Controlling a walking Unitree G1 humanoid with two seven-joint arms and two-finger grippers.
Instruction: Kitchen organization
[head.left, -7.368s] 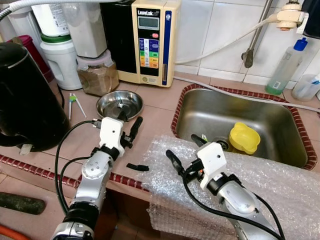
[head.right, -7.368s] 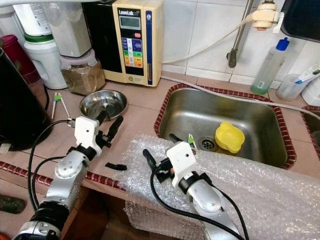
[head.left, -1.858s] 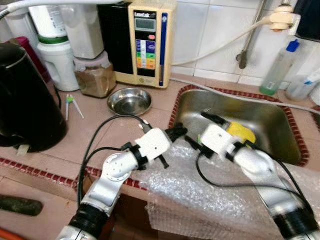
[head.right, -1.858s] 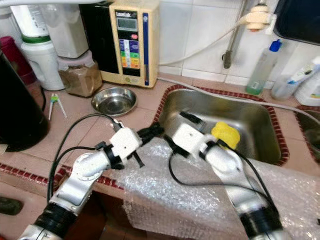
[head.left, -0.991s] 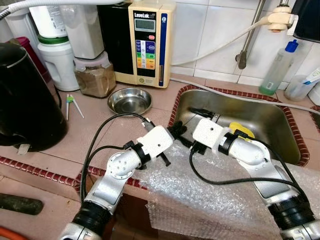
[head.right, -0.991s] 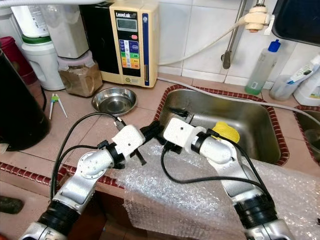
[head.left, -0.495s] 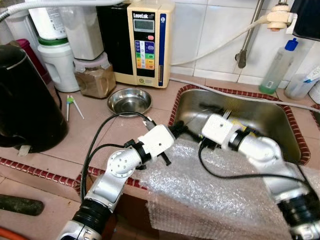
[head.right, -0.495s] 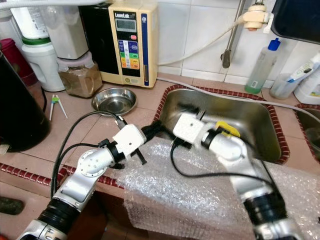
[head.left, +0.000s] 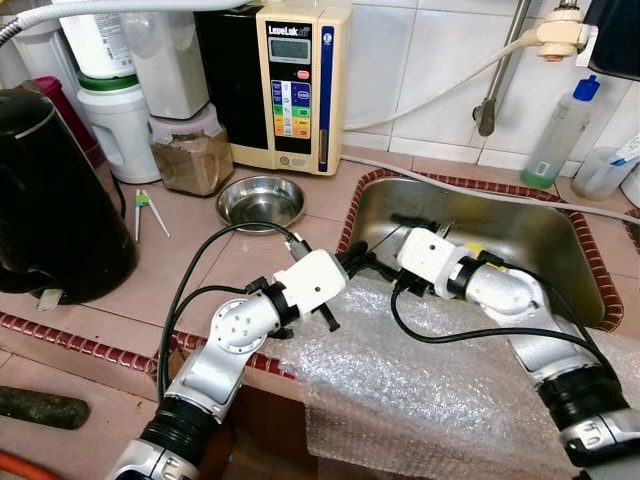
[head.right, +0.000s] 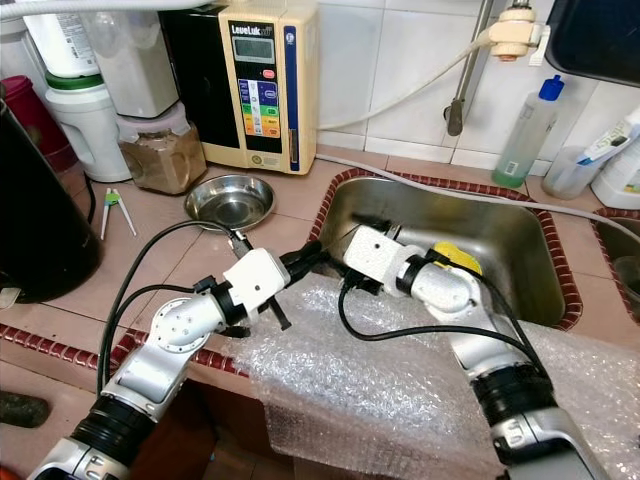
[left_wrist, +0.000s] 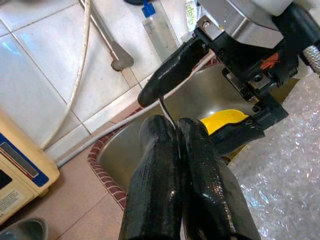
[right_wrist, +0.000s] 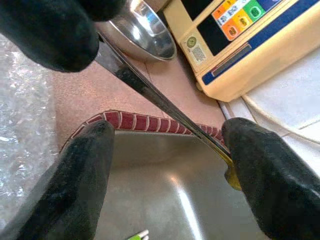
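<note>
Over the sink's (head.left: 372, 206) near-left rim, the left gripper (left_wrist: 170, 131) is clamped on a thin metal utensil (right_wrist: 150, 95). The right gripper (right_wrist: 165, 145), fingers apart, straddles its far end. Stiff, light, slick: grasp mid-shaft.

My fingers (left_wrist: 170, 170) are glossy black, my arms silver and white. The sink (head.left: 560, 250) is dull steel, rimmed in dark red brick pattern (head.left: 350, 215); a yellow thing (head.right: 455, 255) sits inside. The counter (head.left: 200, 245) is pinkish-brown tile, the bubble wrap (head.left: 430, 370) clear and dimpled, the bowl (head.left: 262, 202) shiny steel, the machine (head.left: 295, 85) cream and black
</note>
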